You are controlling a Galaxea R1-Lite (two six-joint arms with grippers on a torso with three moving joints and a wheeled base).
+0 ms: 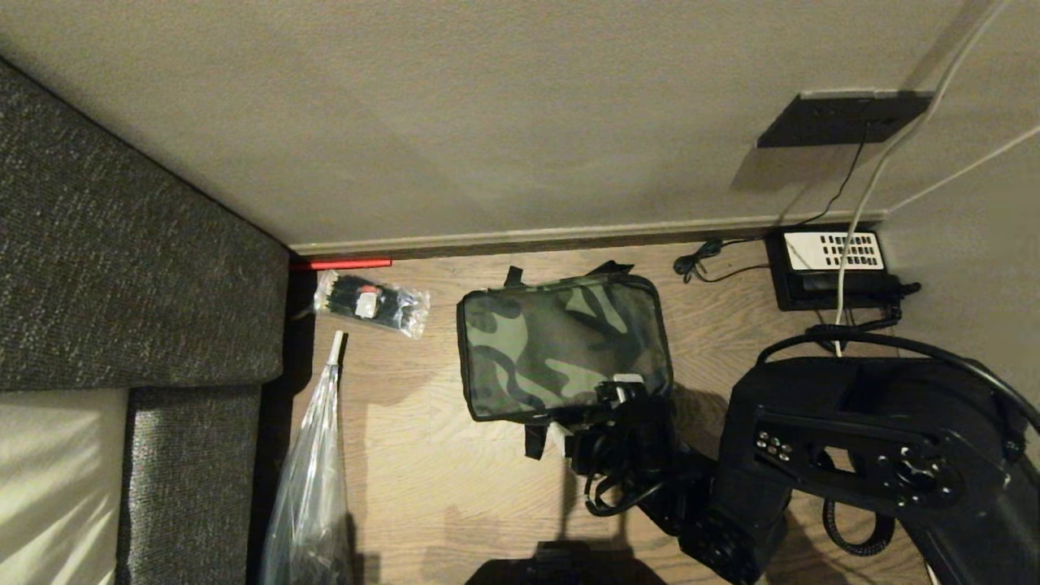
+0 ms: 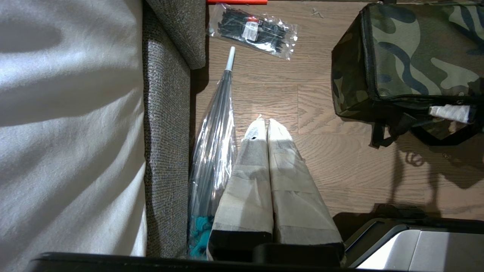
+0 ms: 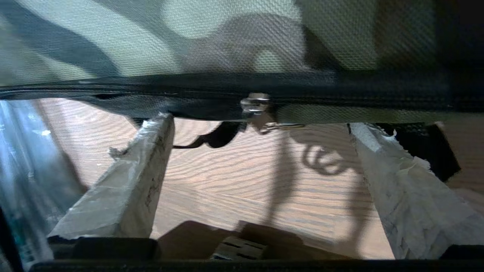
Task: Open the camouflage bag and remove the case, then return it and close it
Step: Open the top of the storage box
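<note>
Camouflage bag [image 1: 561, 345] lies flat on the wood floor [image 1: 455, 479], lid down, zipper line shut as far as visible; no red lining or black case shows, so the case is judged to be inside or cannot be told. Long axis of the bag runs roughly left-right across the head view, parallel to the skirting board.

Key relation: right gripper [image 3: 261, 151] sits at the bag's near long edge, toward its right-hand corner in the head view. In the right wrist view the two taped fingers [image 3: 124, 189] stand wide apart, holding nothing. Metal zipper slider [image 3: 255, 105] w/ its pull tab hangs on the zip seam just beyond the fingertips, approx. centred between them, not touching either one. Seam runs crosswise to the fingers' reach, i.e. along the bag's long axis.

Judgement: next move needs a short advance onto the pull, then closure on it, then travel along the seam.

Left gripper [image 2: 264, 124] is parked well apart from the bag, on its left side, fingers pressed together, empty, beside a folded clear umbrella [image 2: 213, 143]. Right arm is clearly nearer.

Writing/labels: none readable. Clear packet of black ties [image 1: 372, 302] carries a small white label, text too small to read. Telephone [image 1: 833, 264] by the wall shows a white keypad panel, no legible marks.
</note>
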